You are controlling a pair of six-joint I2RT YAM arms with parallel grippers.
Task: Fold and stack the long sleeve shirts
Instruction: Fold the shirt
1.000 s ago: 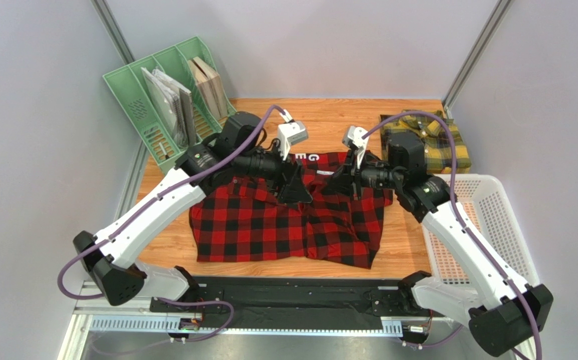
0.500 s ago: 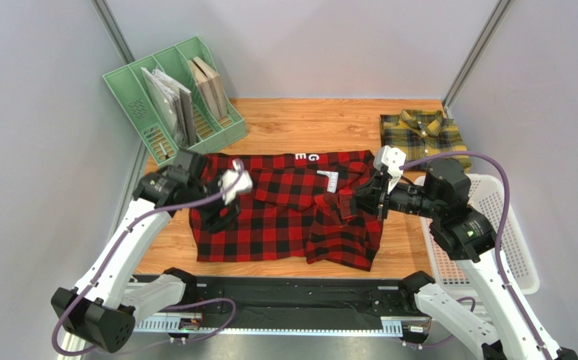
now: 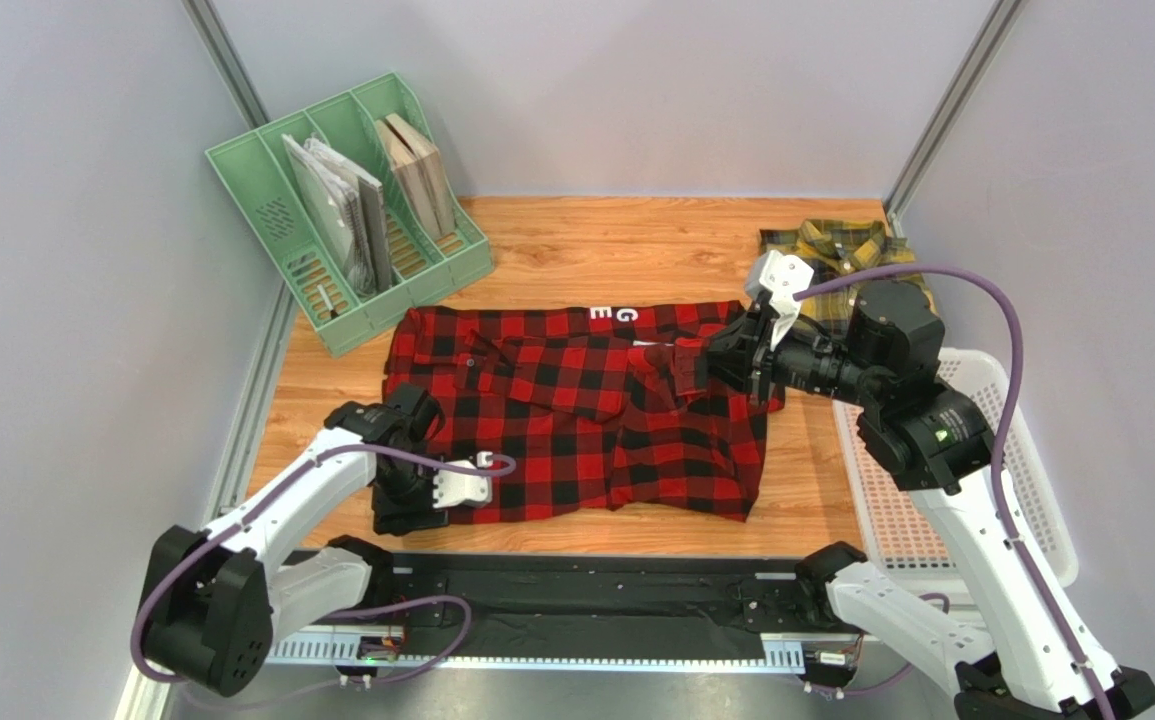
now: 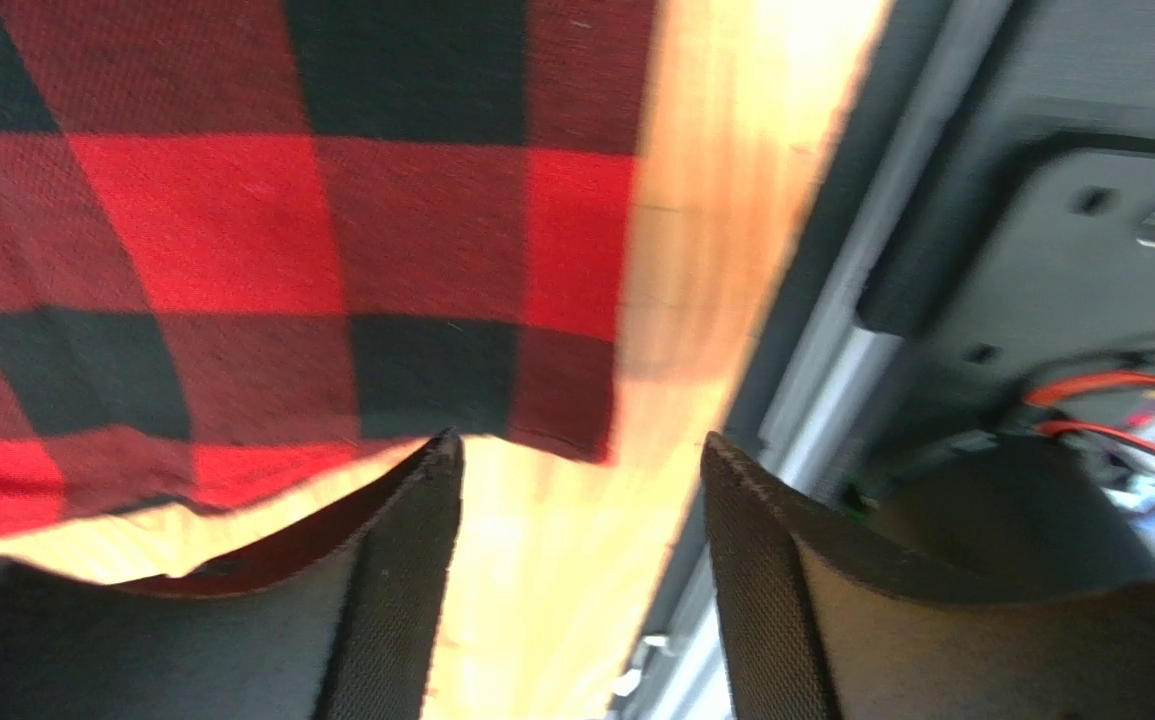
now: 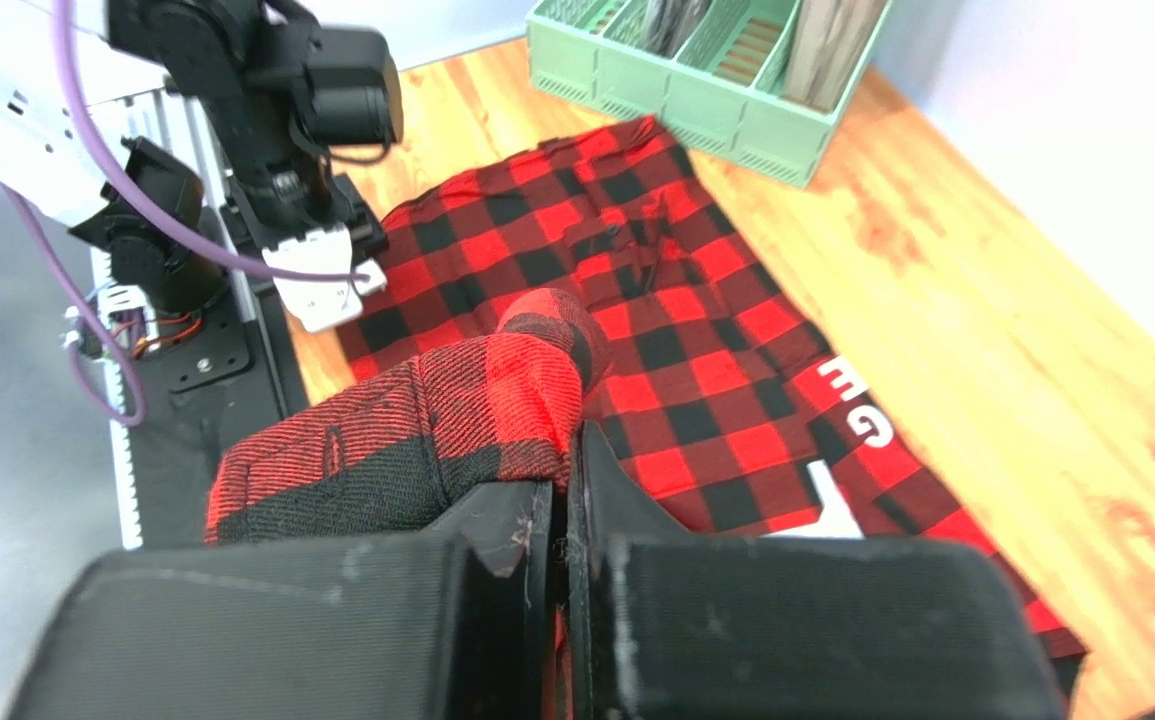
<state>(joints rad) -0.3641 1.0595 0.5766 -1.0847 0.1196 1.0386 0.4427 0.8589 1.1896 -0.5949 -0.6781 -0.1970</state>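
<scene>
The red-and-black shirt (image 3: pixel 583 420) lies spread across the middle of the wooden table (image 3: pixel 643 248), its white block letters (image 3: pixel 616 317) along its far edge. It is not yet folded. The right gripper (image 3: pixel 721 368) is clamped on a bunch of cloth at the shirt's far right part and holds it raised off the rest. The wrist view shows the plaid pinched tight between the closed fingers. This looks like the grip for carrying that side over toward the shirt's middle. The left gripper (image 4: pixel 583 458) hangs low at the shirt's near left corner with its fingers apart and nothing between them. The hem corner sits just beyond the fingertips, so it seems placed to take or pin that corner.

The yellow-and-green shirt (image 3: pixel 839 243) lies flat just beyond the red shirt's far right corner, partly hidden behind the right arm. It is already folded.

A green file rack (image 3: pixel 271 210) stands off the red shirt's far left corner. Its slots hold upright grey folders (image 3: pixel 331 210) and brownish books (image 3: pixel 418 173). A white mesh basket (image 3: pixel 1019 465) sits to the red shirt's right. No item shows in the part the arm leaves visible.
</scene>
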